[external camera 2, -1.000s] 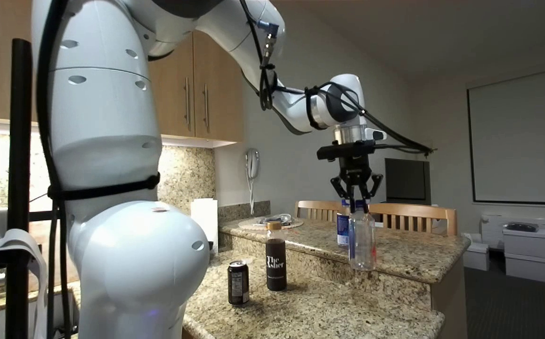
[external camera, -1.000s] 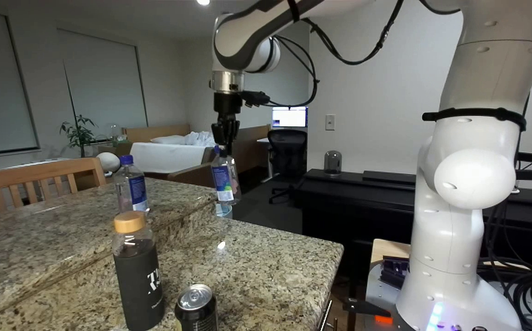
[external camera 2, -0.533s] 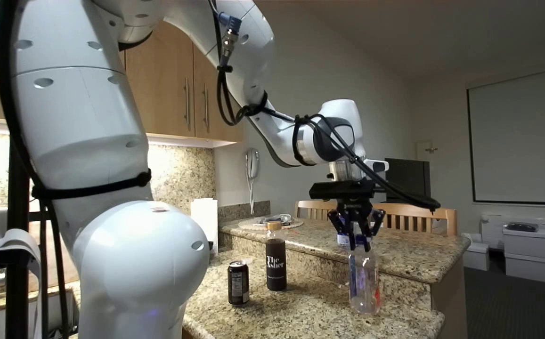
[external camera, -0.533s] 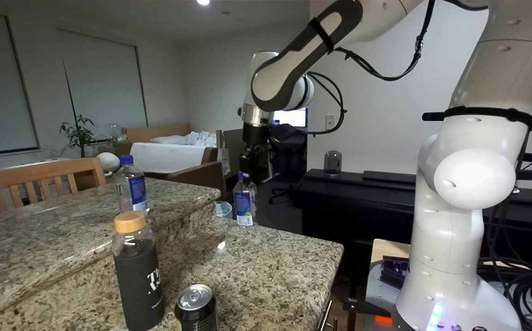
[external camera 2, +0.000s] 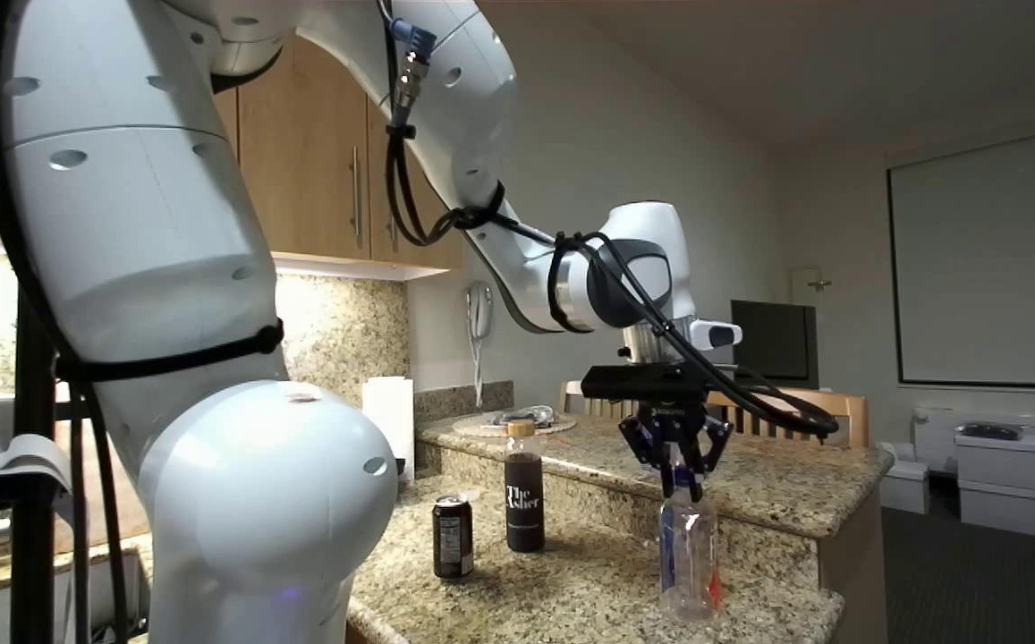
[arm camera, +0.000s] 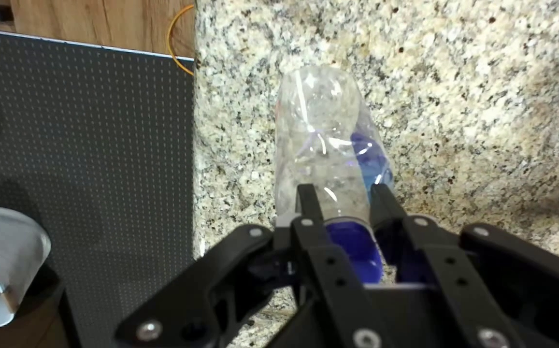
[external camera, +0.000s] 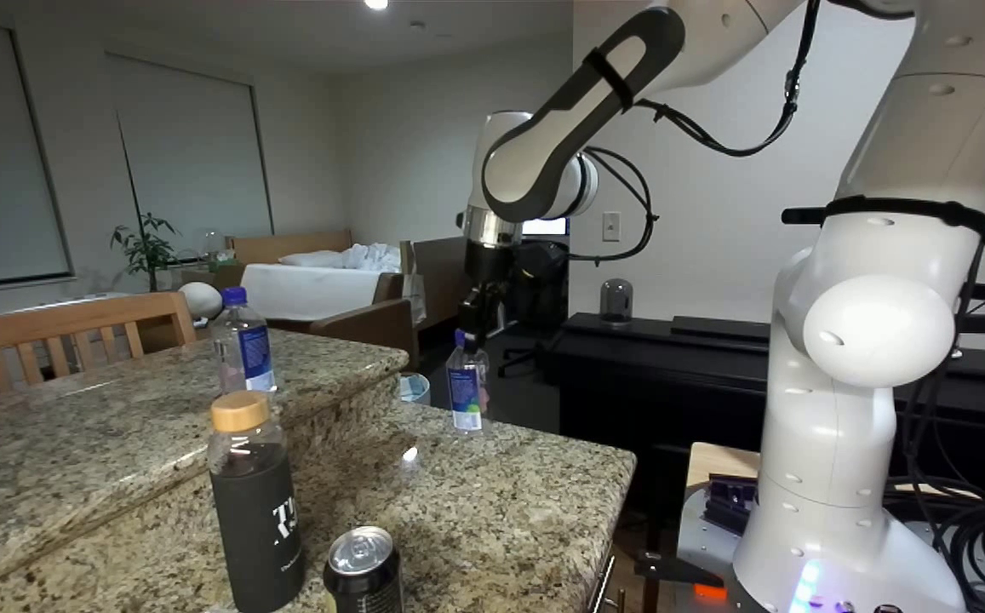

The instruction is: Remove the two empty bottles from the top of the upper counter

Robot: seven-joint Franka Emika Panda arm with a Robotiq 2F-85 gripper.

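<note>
Gripped bottle [external camera 2: 689, 550] — granite edge [arm camera: 200, 159] near, can [external camera 2: 453, 538] apart.

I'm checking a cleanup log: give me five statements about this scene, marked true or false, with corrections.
1. The gripper holds a clear bottle near its blue cap. True.
2. A second bottle stands upright on the upper counter. True.
3. The gripped clear bottle is over the upper counter. False: it is on or just above the lower counter.
4. The dark flask is taller than the black can. True.
5. The black can lies on its side. False: it stands upright.
</note>
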